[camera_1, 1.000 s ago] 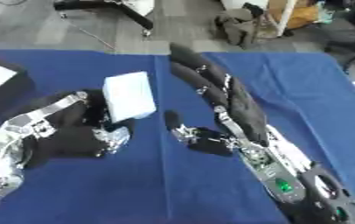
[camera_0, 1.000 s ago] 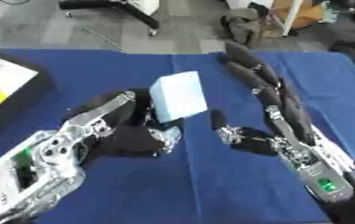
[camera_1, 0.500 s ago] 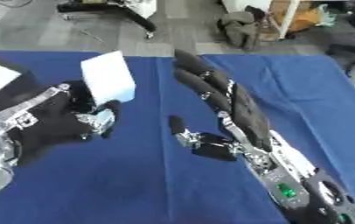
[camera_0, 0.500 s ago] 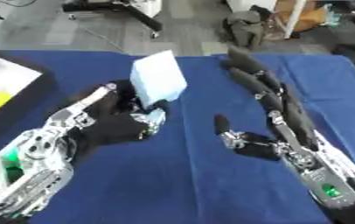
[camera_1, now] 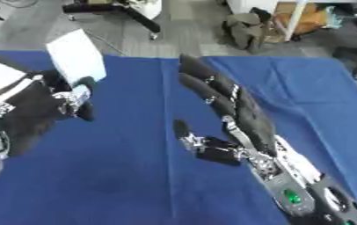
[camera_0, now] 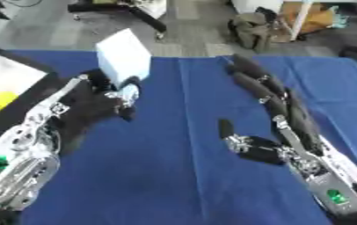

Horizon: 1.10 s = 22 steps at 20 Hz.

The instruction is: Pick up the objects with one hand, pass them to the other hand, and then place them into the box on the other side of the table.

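Grey floor runs along the far side, with dark chair legs (camera_0: 120, 9) at 12 o'clock and a heap of bags (camera_0: 251, 26) at about 1 o'clock. Blue cloth covers the table (camera_0: 181, 176) from edge to edge.

Left robot hand (camera_0: 89, 103) sits at 10 o'clock, arm coming up from the 7 o'clock corner, silver links showing along the forearm. Thumb and fingers are closed around the lower end of a white box-shaped object (camera_0: 124, 57), pinching it from both sides. Object stands tilted, its top leaning toward 11 o'clock, raised off the cloth and held only by that hand.

Right robot hand (camera_0: 270, 110) lies at 3 o'clock, arm entering from the 5 o'clock corner. Fingers are stretched out straight and long toward 11 o'clock, thumb splayed out to the 9 o'clock side, nothing between them. A green light shows on the wrist near the lower edge. Fingertips are near the white object but apart from it, with bare blue cloth between the two hands.

Box (camera_0: 5, 83) with a dark rim sits at the 9 o'clock edge of the table, pale inside, with something yellow (camera_0: 3, 100) in it; I cannot make out what it is. White object is just beside this box, on its 3 o'clock side, not over it.
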### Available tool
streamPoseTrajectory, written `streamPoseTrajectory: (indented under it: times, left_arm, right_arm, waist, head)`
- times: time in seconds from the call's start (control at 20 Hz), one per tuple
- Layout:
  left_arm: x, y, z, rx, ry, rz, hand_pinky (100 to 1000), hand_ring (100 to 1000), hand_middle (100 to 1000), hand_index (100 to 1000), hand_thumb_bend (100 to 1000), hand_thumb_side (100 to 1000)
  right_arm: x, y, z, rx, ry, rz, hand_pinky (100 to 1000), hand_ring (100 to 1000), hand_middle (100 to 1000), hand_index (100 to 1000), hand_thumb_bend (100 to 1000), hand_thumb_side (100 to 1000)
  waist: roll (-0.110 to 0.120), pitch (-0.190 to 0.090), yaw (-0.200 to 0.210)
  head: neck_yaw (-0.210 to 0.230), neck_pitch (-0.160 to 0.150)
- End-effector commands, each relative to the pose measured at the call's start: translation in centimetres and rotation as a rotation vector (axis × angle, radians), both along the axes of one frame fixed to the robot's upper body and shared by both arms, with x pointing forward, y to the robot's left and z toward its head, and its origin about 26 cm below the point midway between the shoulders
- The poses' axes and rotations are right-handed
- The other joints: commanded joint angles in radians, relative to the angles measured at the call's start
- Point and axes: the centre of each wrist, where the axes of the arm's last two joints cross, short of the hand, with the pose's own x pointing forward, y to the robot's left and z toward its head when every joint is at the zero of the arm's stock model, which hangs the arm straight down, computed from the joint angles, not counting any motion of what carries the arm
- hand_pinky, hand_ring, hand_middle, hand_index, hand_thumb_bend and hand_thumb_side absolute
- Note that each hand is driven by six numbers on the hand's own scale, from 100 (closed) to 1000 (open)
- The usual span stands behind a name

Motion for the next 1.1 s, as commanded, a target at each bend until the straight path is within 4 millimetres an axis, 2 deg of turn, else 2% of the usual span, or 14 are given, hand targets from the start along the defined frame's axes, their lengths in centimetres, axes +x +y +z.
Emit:
streamPoseTrajectory:
  times: [0.05,0.7,0.9,1.05,1.1]
  left_arm:
    - [1.2,1.6,0.4,0.045,-0.005,0.160,524,451,366,376,100,100]
    - [6.9,8.6,-1.7,0.062,-0.020,0.561,525,453,374,379,100,100]
    - [8.7,10.7,-2.6,0.065,0.001,0.680,524,452,373,379,100,100]
    - [9.4,11.3,-3.1,0.061,0.008,0.709,524,452,373,379,100,100]
    - [9.6,11.7,-3.2,0.068,0.010,0.726,524,453,374,380,100,100]
  right_arm:
    - [-0.1,-0.2,0.4,-0.010,-0.014,0.001,796,879,1000,984,100,100]
    - [-0.3,-0.3,0.0,-0.020,0.001,0.000,796,879,1000,984,100,100]
    - [-0.3,-0.3,-0.2,-0.020,0.003,0.003,796,879,1000,983,100,100]
    - [-0.3,-0.3,-0.2,-0.020,0.003,0.004,796,879,1000,983,100,100]
    - [-0.4,-0.3,-0.2,-0.018,0.004,0.003,796,878,1000,983,100,100]
  waist:
    - [0.002,-0.018,0.002]
    - [0.000,-0.019,0.007]
    - [-0.001,-0.021,0.004]
    - [-0.002,-0.021,0.003]
    - [-0.003,-0.021,0.002]
  head:
    - [0.006,-0.014]
    - [0.020,-0.022]
    - [0.045,-0.033]
    - [0.052,-0.036]
    - [0.080,-0.046]
